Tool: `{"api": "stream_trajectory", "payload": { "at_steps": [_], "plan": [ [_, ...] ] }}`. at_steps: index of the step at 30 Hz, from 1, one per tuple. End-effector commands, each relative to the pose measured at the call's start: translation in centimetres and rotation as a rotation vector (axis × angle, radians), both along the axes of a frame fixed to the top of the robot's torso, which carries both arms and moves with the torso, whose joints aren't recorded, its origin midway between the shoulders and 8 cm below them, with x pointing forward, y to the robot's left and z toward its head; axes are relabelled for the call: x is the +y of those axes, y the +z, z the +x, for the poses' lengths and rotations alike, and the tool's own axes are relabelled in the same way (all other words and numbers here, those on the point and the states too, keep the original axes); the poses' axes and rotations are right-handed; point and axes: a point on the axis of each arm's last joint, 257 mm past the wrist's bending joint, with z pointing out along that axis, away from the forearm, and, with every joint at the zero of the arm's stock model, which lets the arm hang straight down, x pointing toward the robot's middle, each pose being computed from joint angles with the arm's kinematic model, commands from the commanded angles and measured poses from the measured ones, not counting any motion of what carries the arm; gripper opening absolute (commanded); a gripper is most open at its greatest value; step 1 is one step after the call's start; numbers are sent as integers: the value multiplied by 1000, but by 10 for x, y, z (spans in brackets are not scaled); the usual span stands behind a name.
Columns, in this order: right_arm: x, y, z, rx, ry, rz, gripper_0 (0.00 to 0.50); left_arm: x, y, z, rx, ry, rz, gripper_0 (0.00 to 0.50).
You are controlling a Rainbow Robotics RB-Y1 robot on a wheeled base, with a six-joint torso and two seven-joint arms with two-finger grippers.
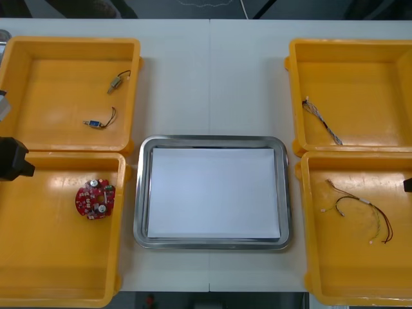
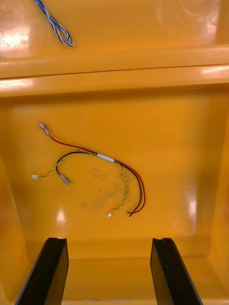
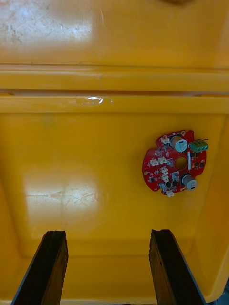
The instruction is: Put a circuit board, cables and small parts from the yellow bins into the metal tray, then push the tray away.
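4 yellow bins point(image 1: 71, 42) take up the corners of the light worktop point(image 1: 212, 77), 2 along its left edge and 2 along its right. The metal tray point(image 1: 212, 139) sits between them nearer the near edge, white inside and holding nothing. The left claw point(image 3: 109, 233) hangs over the near-left bin with its fingers apart and nothing between them. The right claw point(image 2: 109, 240) hangs likewise over the near-right bin, also spread and unloaded. The round red circuit board point(image 3: 174, 162) lies flat in the near-left bin, close to the wall that faces the tray. The red and yellow cable point(image 2: 95, 167) sprawls on the near-right bin's floor, and the twisted blue and white cable point(image 2: 53, 23) is in the far-right bin. 2 small metal parts point(image 1: 118, 80) rest in the far-left bin. The board's place by the wall probably leaves little room for a finger, so a descent could strike the rim. The thin, flat cable may slip free or be caught by 1 strand only. No brand or label is legible; the board's markings are too small to read.
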Motion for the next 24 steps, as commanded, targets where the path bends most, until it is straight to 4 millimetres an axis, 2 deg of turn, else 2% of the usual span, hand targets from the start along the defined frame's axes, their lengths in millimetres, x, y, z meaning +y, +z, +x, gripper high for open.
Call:
{"api": "stream_trajectory", "payload": {
  "at_steps": [1,12,18,24],
  "plan": [
    [0,12,3,-26,37,-35,500,-2,-2,-3,3,-53,20,500],
    [-3,2,-8,7,61,-41,500,-12,-1,6,-56,-263,48,500],
    [0,2,-2,-28,119,-52,500,-21,-4,2,-99,-437,98,500],
    [-10,-2,7,-60,212,-146,500,-36,-16,0,-134,-603,147,500]
  ]
}}
